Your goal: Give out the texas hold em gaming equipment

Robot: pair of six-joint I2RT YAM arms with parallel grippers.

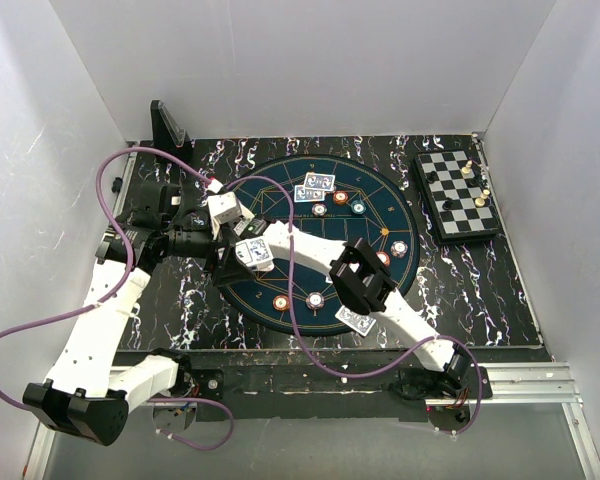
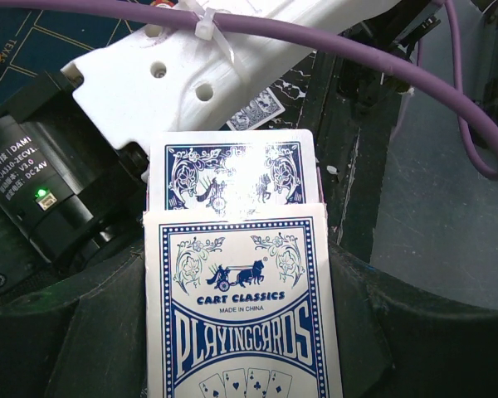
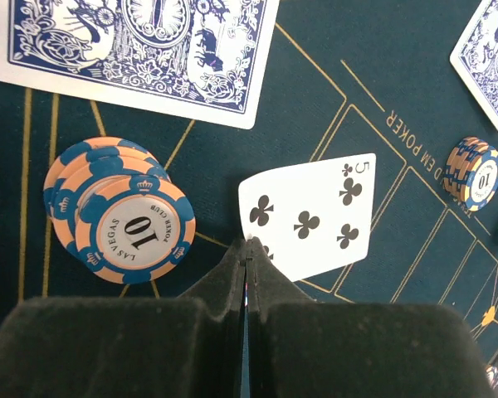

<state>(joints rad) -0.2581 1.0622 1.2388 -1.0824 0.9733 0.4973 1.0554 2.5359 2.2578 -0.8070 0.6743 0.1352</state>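
Note:
My left gripper point(image 2: 236, 278) is shut on a blue-and-white playing-card box point(image 2: 241, 323) point(image 1: 254, 253), and a blue-backed card point(image 2: 232, 174) sticks out of its top. My right gripper point(image 3: 247, 242) is shut just above the mat. Its fingertips sit at the near corner of a face-up five of clubs point(image 3: 315, 215). An orange-and-blue chip stack point(image 3: 120, 211) lies to its left, below a blue-backed card point(image 3: 141, 50). Two more cards point(image 1: 315, 186) and chips point(image 1: 340, 197) lie at the mat's far side. Further chips point(image 1: 315, 298) and a card point(image 1: 358, 320) lie near its front.
The round dark-blue mat point(image 1: 380, 190) covers the table's middle. A chessboard point(image 1: 456, 195) with small pieces sits at the back right and a black stand point(image 1: 168, 125) at the back left. The right arm's white link point(image 2: 232, 75) and purple cables point(image 1: 292, 300) cross over the mat.

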